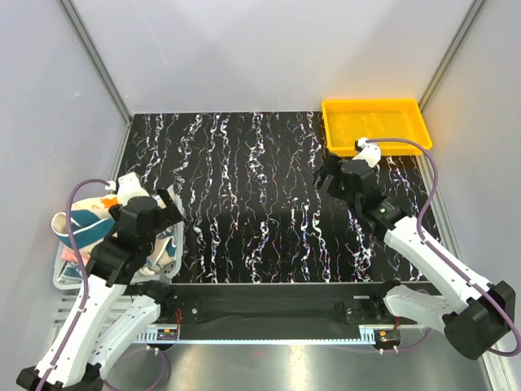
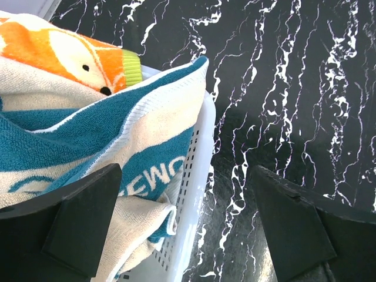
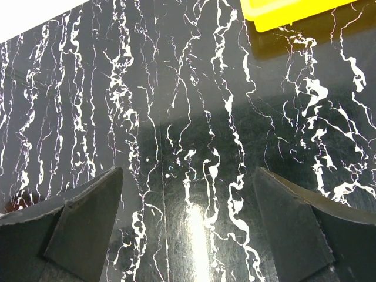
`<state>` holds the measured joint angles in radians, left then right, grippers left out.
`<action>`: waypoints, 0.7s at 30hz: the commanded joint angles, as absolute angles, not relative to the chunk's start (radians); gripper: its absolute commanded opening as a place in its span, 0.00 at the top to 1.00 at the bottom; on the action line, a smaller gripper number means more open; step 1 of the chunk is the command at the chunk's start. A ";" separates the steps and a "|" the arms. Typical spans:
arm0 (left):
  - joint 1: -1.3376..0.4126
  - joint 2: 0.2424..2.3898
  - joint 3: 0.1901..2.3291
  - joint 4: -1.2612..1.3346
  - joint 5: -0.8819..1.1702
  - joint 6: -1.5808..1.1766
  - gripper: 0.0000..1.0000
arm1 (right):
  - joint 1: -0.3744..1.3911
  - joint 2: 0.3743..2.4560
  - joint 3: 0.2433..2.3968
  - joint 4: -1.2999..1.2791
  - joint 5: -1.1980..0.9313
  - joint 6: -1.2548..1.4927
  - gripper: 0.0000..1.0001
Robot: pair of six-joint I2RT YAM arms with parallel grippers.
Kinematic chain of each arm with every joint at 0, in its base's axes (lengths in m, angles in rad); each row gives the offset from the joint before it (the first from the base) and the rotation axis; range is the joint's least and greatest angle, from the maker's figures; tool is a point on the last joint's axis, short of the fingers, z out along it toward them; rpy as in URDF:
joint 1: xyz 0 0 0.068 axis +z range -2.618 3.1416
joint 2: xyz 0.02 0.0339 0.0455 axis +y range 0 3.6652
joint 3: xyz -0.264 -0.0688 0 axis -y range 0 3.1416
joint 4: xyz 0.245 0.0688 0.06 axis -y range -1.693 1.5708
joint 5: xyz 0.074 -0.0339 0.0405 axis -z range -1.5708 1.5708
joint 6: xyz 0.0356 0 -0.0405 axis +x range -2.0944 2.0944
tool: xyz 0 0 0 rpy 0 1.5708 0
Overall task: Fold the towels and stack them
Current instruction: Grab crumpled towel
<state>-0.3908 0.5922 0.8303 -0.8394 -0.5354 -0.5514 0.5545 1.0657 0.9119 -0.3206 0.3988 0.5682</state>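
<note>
1. At the table's 8 o'clock corner in the top view sits the white mesh basket [image 1: 59, 281]. The towels [image 1: 81, 221] are heaped inside it, crumpled and bulging above the rim.
2. Over the basket's 3 o'clock side hangs the left gripper [image 1: 173, 210]. Its jaws are spread wide and nothing is caught between them.
3. Over to the left wrist camera! A teal towel [image 2: 88, 129] with a cream border and white lettering spills over the basket wall. Behind it, toward 11 o'clock in that view, lies an orange-and-cream towel [image 2: 53, 53] with a green stripe at its edge.
4. One finger of the left gripper sits over the teal cloth and the other over bare marble. I cannot tell whether the first one touches the fabric.
5. Across at 2 o'clock on the black marbled table [image 1: 244, 204], the right gripper [image 1: 330, 181] points out over the surface. Its jaws are released to full width and empty.
6. The right wrist camera confirms it: white-veined marble lies between the two fingers, with glare straight below.
7. At 1 o'clock on the table rests the yellow tray [image 1: 373, 103], just beyond the right gripper. Its corner peeks in at the upper right of the right wrist view.
8. Every towel in sight lies in the basket, well apart from the tray and not yet folded.
</note>
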 commanded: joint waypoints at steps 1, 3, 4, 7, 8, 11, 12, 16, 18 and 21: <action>-0.390 0.583 0.899 -0.840 -0.578 -0.578 0.01 | 0.561 1.063 0.940 -0.314 0.410 0.549 0.01; -0.390 0.587 0.920 -0.867 -0.609 -0.595 0.01 | 0.560 1.055 0.933 -0.310 0.410 0.546 0.00; -0.390 0.594 0.937 -0.914 -0.629 -0.607 0.01 | 0.560 1.046 0.933 -0.311 0.405 0.545 0.00; -0.390 0.630 1.003 -1.024 -0.721 -0.663 0.01 | 0.560 1.043 0.936 -0.316 0.384 0.541 0.00; -0.390 0.647 1.024 -1.052 -0.757 -0.678 0.01 | 0.561 1.042 0.936 -0.316 0.374 0.545 0.00; -0.388 0.661 1.028 -1.118 -0.798 -0.744 0.01 | 0.561 1.043 0.936 -0.313 0.347 0.551 0.00; -0.388 0.658 1.025 -1.132 -0.798 -0.771 0.01 | 0.561 1.043 0.933 -0.308 0.336 0.554 0.00; -0.379 0.661 0.991 -1.149 -0.796 -0.828 0.01 | 0.561 1.034 0.931 -0.316 0.327 0.555 0.00; -0.371 0.687 0.974 -1.157 -0.798 -0.853 0.01 | 0.561 1.028 0.925 -0.316 0.322 0.558 0.00; -0.345 0.724 0.997 -1.196 -0.824 -0.902 0.01 | 0.561 1.017 0.916 -0.308 0.313 0.561 0.00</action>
